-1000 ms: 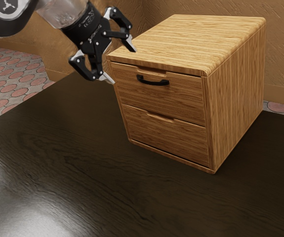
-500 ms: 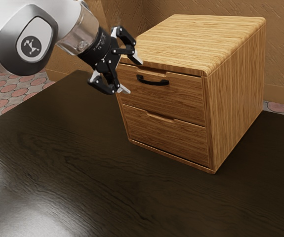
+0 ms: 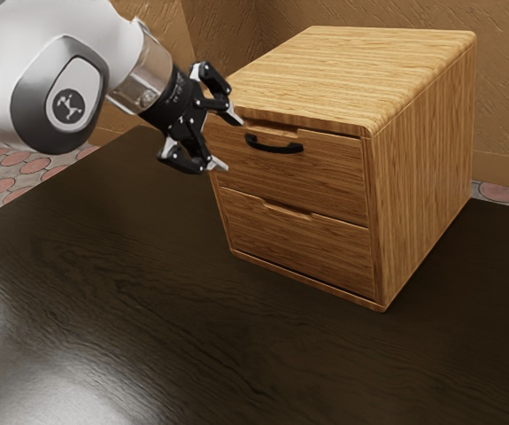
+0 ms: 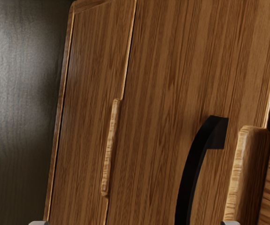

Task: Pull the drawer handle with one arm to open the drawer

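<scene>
since 1 second ago the gripper (image 3: 227, 142) has dropped and edged closer to the wooden cabinet (image 3: 413, 133), arriving at its front corner. in the exterior view its 2 fingers are spread wide with nothing between them. the black drawer handle (image 3: 273, 144) sits on the top drawer (image 3: 325, 181), just ahead of the fingertips and apart from them; that drawer looks shut. in the wrist view the drawer handle (image 4: 196, 168) curves just ahead of the hand, and the lower drawer's wooden pull (image 4: 109, 150) lies further off. i judge the handle rigid, thin and smooth. the best hold is around its middle bar, and the drawer should slide with steady resistance.
</scene>
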